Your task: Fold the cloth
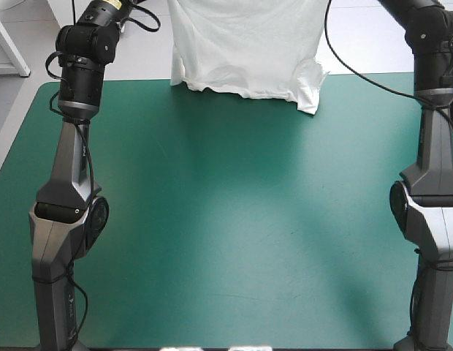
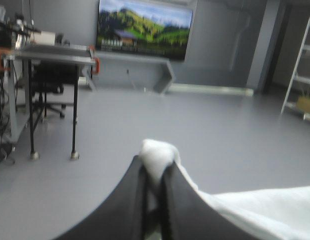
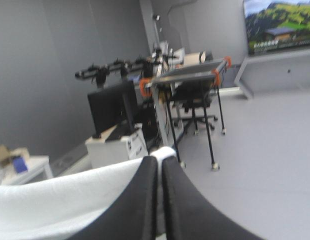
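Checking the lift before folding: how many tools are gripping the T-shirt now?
2. The left tool pinches a bunched bit of the T-shirt; the right tool clamps its edge. It hangs above the table's far edge.

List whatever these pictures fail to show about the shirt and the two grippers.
High view: the top of the T-shirt and both grippers are cut off by the picture's upper edge.
High view: whether its hem touches the table cannot be told.
Left wrist view: the left gripper covers which part of the cloth it pinches.
Right wrist view: the right gripper does likewise.
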